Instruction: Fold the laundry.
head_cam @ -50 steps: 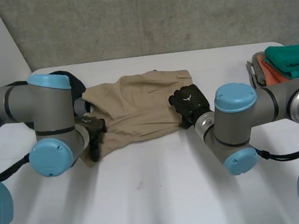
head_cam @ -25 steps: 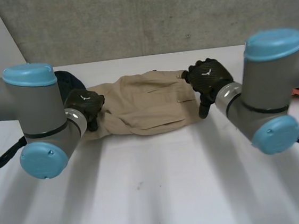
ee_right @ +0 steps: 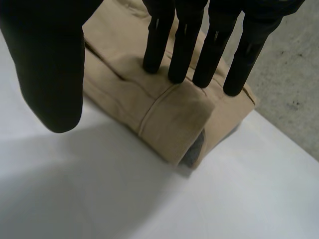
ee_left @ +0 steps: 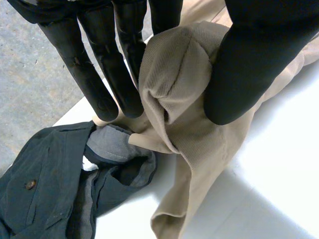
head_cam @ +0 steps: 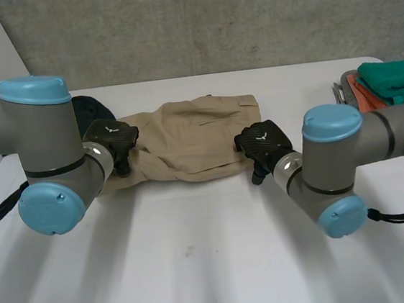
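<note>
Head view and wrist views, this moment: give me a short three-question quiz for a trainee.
1. True or false: the left robot hand pinches a fold of the beige garment.
2. On the right robot hand, the fingers are: A) curled round the garment; B) straight, pressing on it; C) clear of it.
3. What colour is the folded cloth lying apart from the beige garment?
Key: 1 true; 2 C; 3 green.

White table [head_cam: 200, 267]: tan trousers [head_cam: 194, 141], dark garment [head_cam: 86, 106], cloth pile [head_cam: 391, 81].

Bright, diffuse light evenly washes the white table [head_cam: 201, 282] and grey wall [head_cam: 210, 20].
</note>
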